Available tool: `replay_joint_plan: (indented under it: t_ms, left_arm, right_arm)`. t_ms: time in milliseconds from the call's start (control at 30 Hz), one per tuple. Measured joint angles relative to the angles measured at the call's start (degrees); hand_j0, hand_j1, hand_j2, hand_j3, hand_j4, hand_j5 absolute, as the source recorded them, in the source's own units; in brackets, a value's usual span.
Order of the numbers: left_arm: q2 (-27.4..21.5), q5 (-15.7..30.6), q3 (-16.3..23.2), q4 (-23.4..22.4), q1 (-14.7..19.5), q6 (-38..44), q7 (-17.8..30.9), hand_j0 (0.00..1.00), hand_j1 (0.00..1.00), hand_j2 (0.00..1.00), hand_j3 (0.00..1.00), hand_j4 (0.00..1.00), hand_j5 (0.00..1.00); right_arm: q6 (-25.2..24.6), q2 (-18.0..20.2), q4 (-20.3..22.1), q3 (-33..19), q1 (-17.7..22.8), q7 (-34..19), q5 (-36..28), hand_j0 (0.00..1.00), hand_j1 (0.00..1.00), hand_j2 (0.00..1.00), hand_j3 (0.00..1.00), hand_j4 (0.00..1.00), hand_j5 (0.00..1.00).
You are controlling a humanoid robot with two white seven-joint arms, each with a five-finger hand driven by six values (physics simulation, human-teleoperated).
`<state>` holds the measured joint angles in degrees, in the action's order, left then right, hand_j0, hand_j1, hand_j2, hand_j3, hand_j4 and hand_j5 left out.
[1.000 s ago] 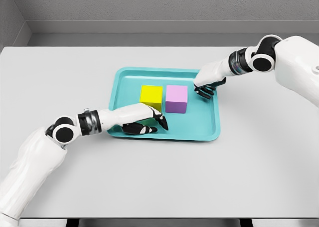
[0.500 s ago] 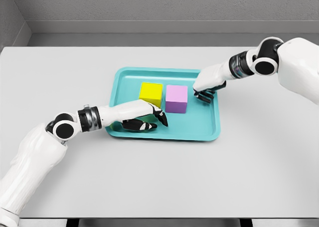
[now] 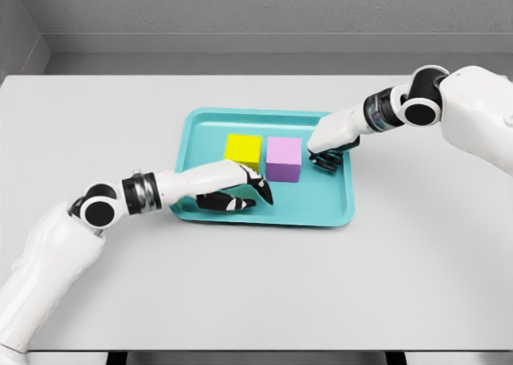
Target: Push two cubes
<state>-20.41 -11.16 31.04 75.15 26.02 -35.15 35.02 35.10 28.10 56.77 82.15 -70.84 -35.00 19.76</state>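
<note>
The left robot hand [image 3: 236, 190], fingers loosely spread and holding nothing, sits just before the yellow cube [image 3: 243, 150]. The right robot hand [image 3: 327, 147], curled and empty, has crept closer beside the pink cube [image 3: 284, 157], so pushing looks imminent. Two cubes, one teal tray [image 3: 321, 208], on the worktop [image 3: 256, 285].

A teal tray [image 3: 341, 212] sits mid-way on a pale grey table [image 3: 256, 285].
</note>
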Motion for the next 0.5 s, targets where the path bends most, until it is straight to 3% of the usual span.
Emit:
replay_joint_plan:
  t_ms: [267, 500]
  left_arm:
    - [-8.93, 7.12, -0.3, 5.87, -1.58, 0.01, 0.0, 0.53, 0.53, 0.53, 0.53, 0.53, 0.53]
    - [-15.85, 9.89, -0.75, 4.04, -0.26, 0.02, 0.0, 0.54, 0.54, 0.54, 0.54, 0.54, 0.54]
  right_arm:
    - [0.0, -0.47, 0.43, 0.24, 0.0, 0.0, -0.07, 0.15, 0.15, 0.15, 0.15, 0.15, 0.15]
    - [-0.01, -1.21, 0.45, 0.45, 0.0, 0.0, -0.09, 0.15, 0.15, 0.15, 0.15, 0.15, 0.15]
